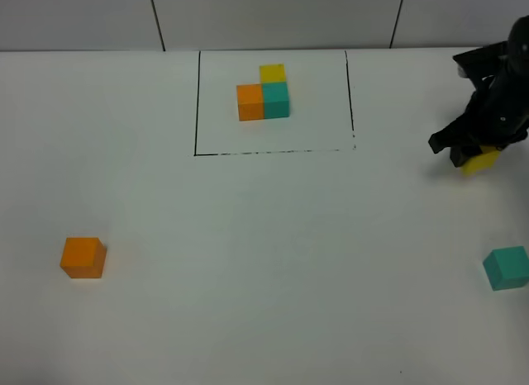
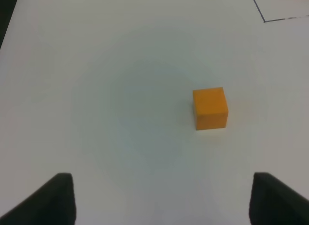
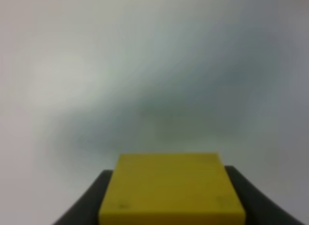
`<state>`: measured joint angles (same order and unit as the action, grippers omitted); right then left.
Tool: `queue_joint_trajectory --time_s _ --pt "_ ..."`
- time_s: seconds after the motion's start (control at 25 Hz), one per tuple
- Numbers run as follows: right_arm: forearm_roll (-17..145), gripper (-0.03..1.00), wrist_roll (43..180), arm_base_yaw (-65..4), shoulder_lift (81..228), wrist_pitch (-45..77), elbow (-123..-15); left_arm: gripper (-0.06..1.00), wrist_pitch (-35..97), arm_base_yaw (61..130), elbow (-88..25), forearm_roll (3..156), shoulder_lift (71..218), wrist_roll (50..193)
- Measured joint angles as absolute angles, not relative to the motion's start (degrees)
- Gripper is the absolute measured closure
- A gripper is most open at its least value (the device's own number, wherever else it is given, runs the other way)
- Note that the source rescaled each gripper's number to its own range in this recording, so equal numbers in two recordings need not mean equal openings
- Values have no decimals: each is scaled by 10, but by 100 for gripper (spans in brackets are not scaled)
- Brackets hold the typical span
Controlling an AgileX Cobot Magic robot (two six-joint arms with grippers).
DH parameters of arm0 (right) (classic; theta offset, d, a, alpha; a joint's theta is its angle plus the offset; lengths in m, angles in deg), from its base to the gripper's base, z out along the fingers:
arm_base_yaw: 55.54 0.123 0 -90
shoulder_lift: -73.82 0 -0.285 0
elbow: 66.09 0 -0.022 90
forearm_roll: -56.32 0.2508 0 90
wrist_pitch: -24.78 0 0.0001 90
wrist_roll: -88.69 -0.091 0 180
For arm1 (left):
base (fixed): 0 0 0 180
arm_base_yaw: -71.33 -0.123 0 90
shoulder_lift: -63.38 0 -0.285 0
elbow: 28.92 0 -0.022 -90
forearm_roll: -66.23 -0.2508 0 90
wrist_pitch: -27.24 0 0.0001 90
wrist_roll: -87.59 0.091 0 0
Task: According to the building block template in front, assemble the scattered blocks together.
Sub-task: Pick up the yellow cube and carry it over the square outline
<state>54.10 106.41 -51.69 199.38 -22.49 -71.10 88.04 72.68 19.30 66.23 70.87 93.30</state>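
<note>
At the table (image 1: 248,278), a yellow cube (image 3: 171,191) is clamped in the right end effector (image 1: 464,149), and the left end effector (image 2: 161,198) is spread apart near an orange cube (image 2: 210,108).

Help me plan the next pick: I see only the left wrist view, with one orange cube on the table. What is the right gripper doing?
Observer: The right gripper is shut on the yellow cube, far right in the high view.
Operator: And the teal cube?
Observer: The loose teal cube sits alone near the right edge, nearer the front than the gripper.
Operator: What does the template show?
Observer: The building block template, inside its black-line frame, has orange left of teal, with yellow behind the teal.
</note>
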Motion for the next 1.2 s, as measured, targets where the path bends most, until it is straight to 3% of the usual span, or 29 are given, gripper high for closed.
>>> queue_joint_trajectory --time_s 0.24,0.48,1.2 --pt "533 95 1328 -371 1964 -335 -715 22 880 727 193 662 709 934" --pt "557 95 1494 -285 1978 -358 -743 22 880 727 193 662 709 934" --pt "623 95 1568 -251 2147 -392 -992 22 880 727 193 662 709 934"
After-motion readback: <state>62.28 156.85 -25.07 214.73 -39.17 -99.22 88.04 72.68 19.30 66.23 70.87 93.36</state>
